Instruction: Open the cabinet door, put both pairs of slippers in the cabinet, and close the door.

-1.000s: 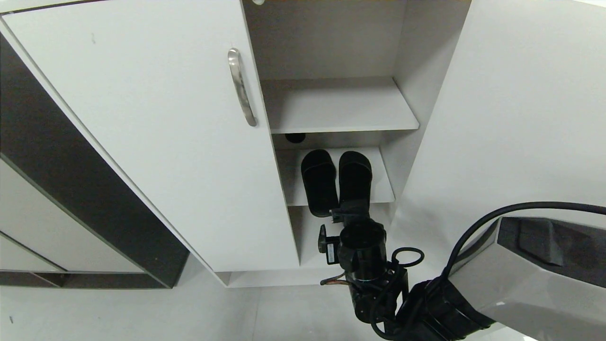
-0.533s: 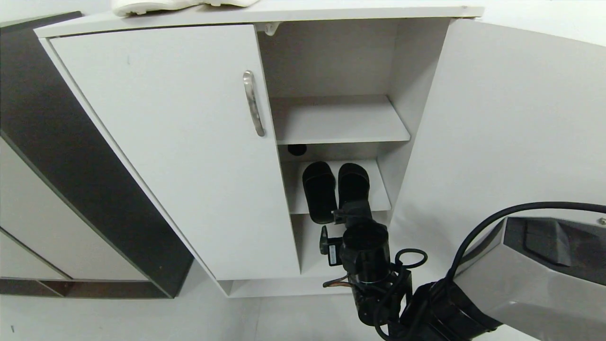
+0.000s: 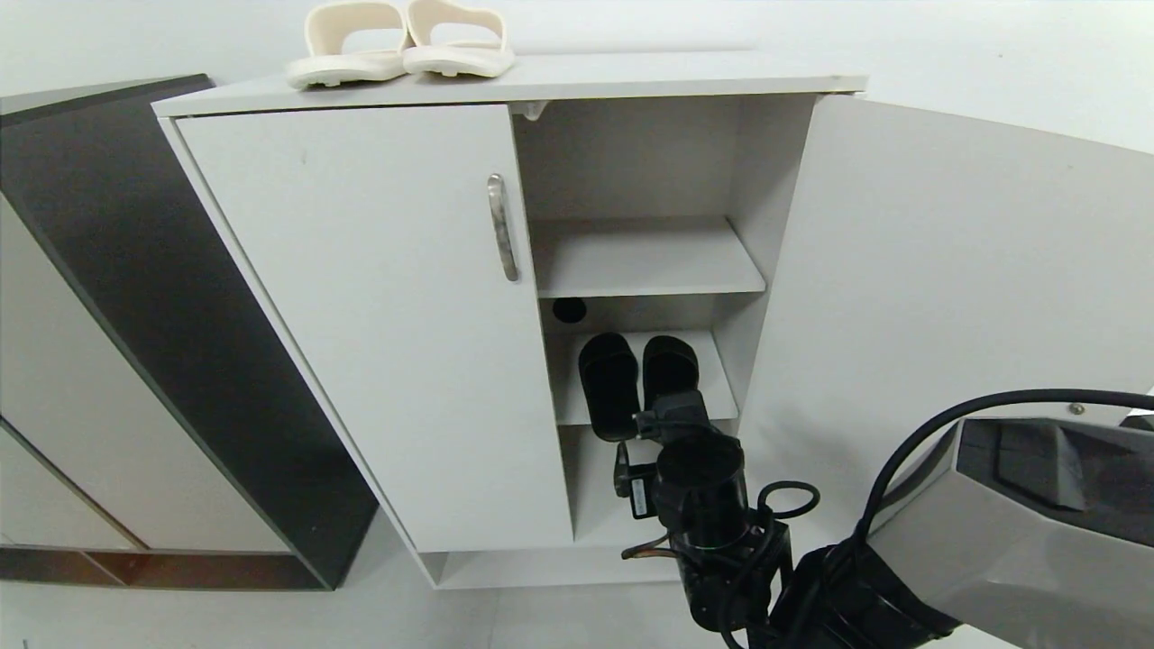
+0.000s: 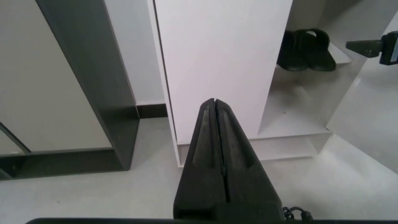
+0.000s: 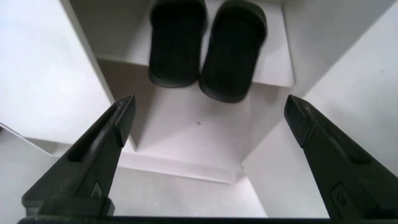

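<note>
Head view: The cabinet (image 3: 631,86) stands with its left door (image 3: 379,315) shut and its right door (image 3: 947,297) swung wide open. A metal handle (image 3: 502,227) runs upright along the inner edge of the left door. The cream slippers (image 3: 401,41) lie side by side on the cabinet top, above the left door. The black slippers (image 3: 636,379) lie side by side on the middle shelf (image 3: 718,388) of the open compartment, below the bare upper shelf (image 3: 645,257). The right hand (image 3: 669,416) sits just in front of the middle shelf, close to the right black slipper. A dark panel (image 3: 135,297) stands beside the cabinet on the left.

Left wrist view: The left hand (image 4: 214,104) hangs above the floor (image 4: 149,180), well in front of the shut left door. Its two fingers are pressed together with nothing between them.

Right wrist view: The right hand's fingers are spread wide and hold nothing. It faces the open compartment, apart from the black slippers. The near ends of the black slippers reach past the front edge of the middle shelf.
</note>
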{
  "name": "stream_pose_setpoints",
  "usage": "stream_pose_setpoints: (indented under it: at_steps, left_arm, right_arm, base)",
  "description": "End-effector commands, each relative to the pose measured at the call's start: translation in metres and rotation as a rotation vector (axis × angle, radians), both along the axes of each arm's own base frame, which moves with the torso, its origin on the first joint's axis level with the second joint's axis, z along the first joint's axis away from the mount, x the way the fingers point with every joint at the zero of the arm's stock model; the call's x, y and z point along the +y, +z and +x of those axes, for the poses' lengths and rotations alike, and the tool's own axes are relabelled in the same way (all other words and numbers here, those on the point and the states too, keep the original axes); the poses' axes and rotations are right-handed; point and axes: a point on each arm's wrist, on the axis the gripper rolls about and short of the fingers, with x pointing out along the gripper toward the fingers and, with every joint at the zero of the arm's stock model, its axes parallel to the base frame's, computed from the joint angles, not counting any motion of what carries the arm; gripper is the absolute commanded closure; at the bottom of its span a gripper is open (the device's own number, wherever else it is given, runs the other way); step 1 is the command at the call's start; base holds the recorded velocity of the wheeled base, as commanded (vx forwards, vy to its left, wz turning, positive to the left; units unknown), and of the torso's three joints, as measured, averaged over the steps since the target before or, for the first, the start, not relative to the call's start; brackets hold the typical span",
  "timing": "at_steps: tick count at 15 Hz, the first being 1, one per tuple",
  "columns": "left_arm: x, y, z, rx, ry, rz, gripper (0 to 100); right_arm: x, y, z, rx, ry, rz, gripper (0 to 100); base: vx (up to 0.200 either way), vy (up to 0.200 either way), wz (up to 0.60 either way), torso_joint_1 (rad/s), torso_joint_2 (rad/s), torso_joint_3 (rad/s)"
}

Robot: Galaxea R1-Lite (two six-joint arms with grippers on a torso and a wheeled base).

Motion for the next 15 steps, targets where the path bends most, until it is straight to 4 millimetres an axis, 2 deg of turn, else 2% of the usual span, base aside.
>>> stream_pose_setpoints:
  at_steps: [1,8,11,15]
  left_arm:
    - [0.0,0.0,0.0,0.0,0.0,0.0,100]
    - [0.0,0.0,0.0,0.0,0.0,0.0,100]
    - [0.0,0.0,0.0,0.0,0.0,0.0,100]
    - [0.0,0.0,0.0,0.0,-0.002,0.0,100]
  right_arm:
    - [-0.002,-0.003,-0.001,0.01,0.011,-0.009,0]
    - [-0.01,-0.007,0.0,-0.008,0.012,-0.042,0]
    - [-0.013,-0.009,-0.004,-0.016,0.067,-0.037,0]
    - [-0.016,-0.011,-0.003,-0.035,0.082,-0.036,0]
  base:
    - [0.0,0.0,0.0,0.0,0.0,0.0]
    - [0.0,0.0,0.0,0.0,0.0,0.0]
    - [0.0,0.0,0.0,0.0,0.0,0.0]
    - [0.0,0.2,0.0,0.004,0.0,0.006]
